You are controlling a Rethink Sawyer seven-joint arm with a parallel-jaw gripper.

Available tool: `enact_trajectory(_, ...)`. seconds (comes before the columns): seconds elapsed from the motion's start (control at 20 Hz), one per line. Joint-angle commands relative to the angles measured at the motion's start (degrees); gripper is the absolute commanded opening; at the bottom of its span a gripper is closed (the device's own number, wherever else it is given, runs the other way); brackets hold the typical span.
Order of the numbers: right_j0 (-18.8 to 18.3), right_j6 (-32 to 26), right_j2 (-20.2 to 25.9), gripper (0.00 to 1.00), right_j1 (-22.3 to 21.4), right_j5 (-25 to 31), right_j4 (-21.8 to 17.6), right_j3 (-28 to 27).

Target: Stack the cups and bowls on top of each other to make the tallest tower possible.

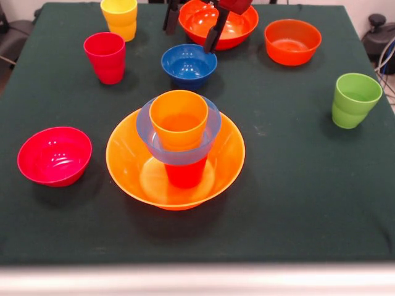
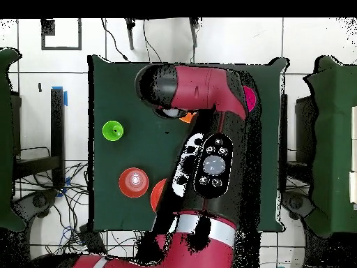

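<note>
Desk [image 1: 296, 203]: dark green cloth, plain. Tower [image 1: 179, 148]: orange bowl, red-orange cup, light blue bowl, orange cup. Loose cups: yellow [image 1: 120, 18], crimson [image 1: 105, 57], green [image 1: 355, 98]. Loose bowls: magenta [image 1: 54, 155], dark blue [image 1: 189, 65], red-orange [image 1: 237, 28], orange-red [image 1: 292, 41]. Arm [image 2: 209, 91]: red and black.

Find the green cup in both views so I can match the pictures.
Front view: the green cup stands alone at the right side of the table.
Overhead view: the green cup sits at the table's left side, clear of the arm.
Shared landmark: the orange-red bowl nearby.
</note>
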Motion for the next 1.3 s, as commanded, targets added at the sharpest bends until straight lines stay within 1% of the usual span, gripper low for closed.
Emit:
enact_trajectory(0.05, -8.4, -20.0, 13.8, 1.0, -6.9, -0.1, 1.7, 9.3)
enact_trajectory(0.3, -9.0, -18.7, 15.7, 1.0, -7.0, 0.3, -0.5, 8.8)
enact_trajectory(0.65, -10.6, -17.0, 18.5, 1.0, -7.4, -0.7, -2.8, 10.6)
enact_trajectory(0.85, -10.9, -16.2, 19.3, 1.0, -7.9, -1.0, -3.6, 11.6)
enact_trajectory(1.3, -10.1, -12.9, 19.8, 1.0, -7.9, -1.3, -5.1, 11.8)
